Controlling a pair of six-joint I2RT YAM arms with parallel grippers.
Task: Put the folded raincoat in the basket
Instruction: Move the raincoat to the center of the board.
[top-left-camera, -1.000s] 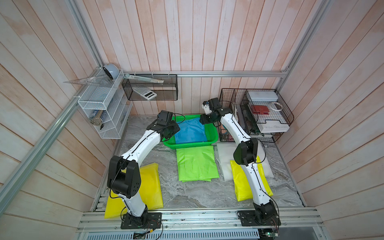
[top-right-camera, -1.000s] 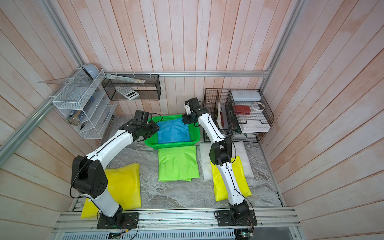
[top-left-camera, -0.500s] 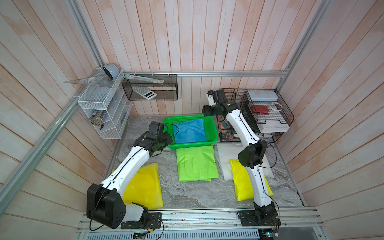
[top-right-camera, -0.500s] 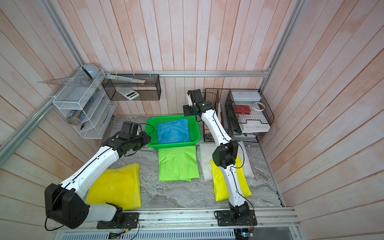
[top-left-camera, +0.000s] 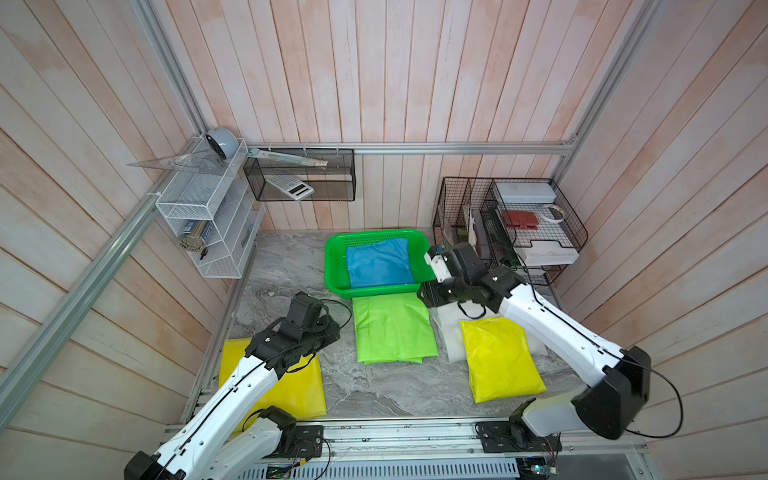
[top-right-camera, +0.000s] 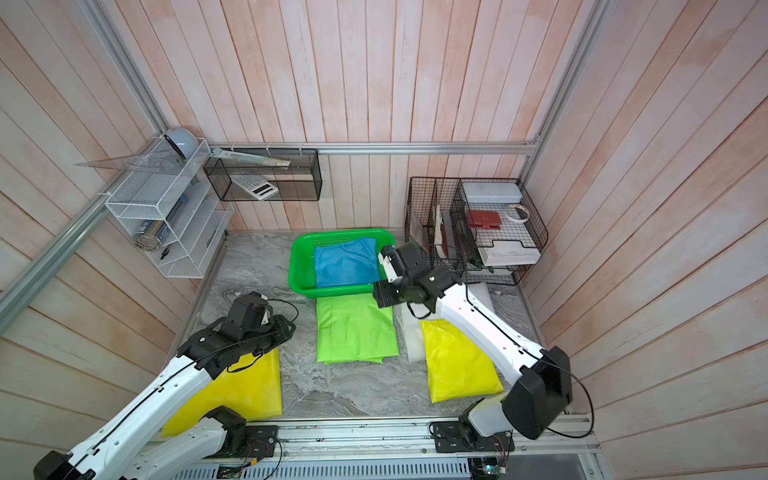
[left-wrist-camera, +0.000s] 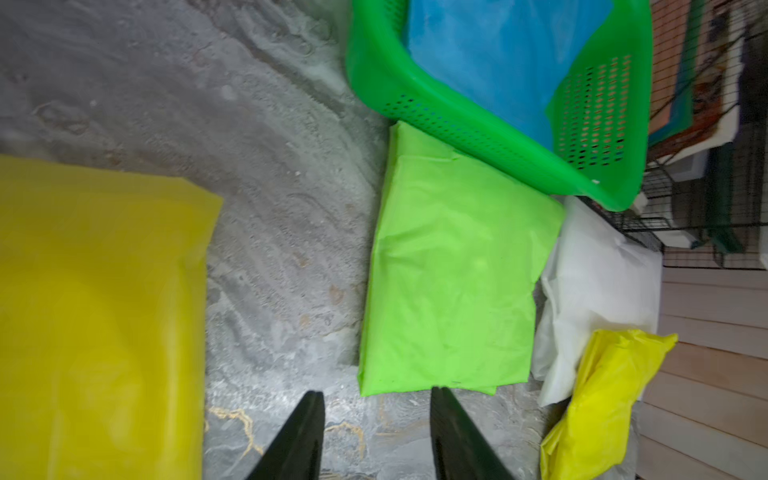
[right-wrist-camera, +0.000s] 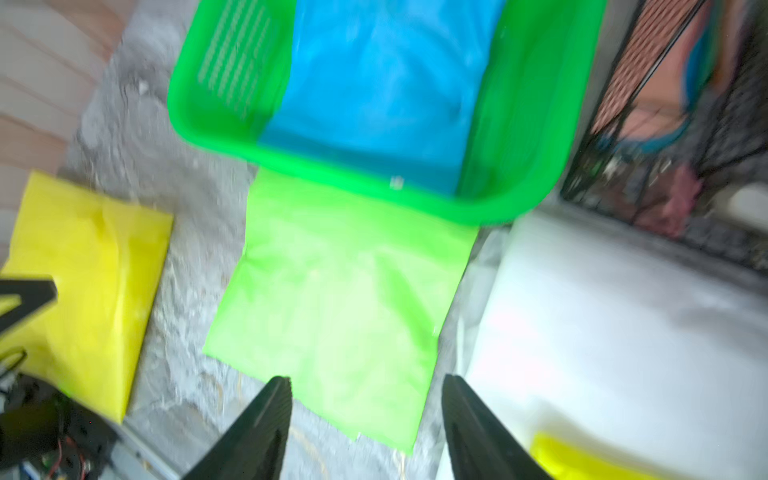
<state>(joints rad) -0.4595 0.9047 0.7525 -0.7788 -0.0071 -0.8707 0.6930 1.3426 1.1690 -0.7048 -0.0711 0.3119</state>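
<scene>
A: The blue raincoat (top-left-camera: 380, 266) lies flat inside the basket (top-left-camera: 332, 257). Jaws apart, both empty: left gripper (left-wrist-camera: 377, 392), right gripper (right-wrist-camera: 365, 377).
B: Risk?
A: The right gripper hangs beside the basket's corner. A low sweep could catch the rim and tip it.
B: Count?
A: One basket. On the bench (top-left-camera: 374, 386): one light green raincoat (top-left-camera: 392, 328) touching it, one white raincoat (top-left-camera: 449, 336), and two yellow: yellow raincoat (top-left-camera: 303, 390), yellow raincoat (top-left-camera: 498, 361).

Robot lab test cell, dressed up as a storage corner. Booth is closed in by wood-plank walls (top-left-camera: 415, 75) and aluminium rail (top-left-camera: 457, 148) framing. Left arm (top-left-camera: 249, 374) and right arm (top-left-camera: 552, 324) are bolted to a metal base rail (top-left-camera: 395, 432) at the edge of a marble-look tabletop (top-left-camera: 374, 386). Props are kept in a white wire shelf (top-left-camera: 195, 195) and a black wire rack (top-left-camera: 511, 224): calculator (top-left-camera: 291, 188), tape roll (top-left-camera: 552, 212).
</scene>
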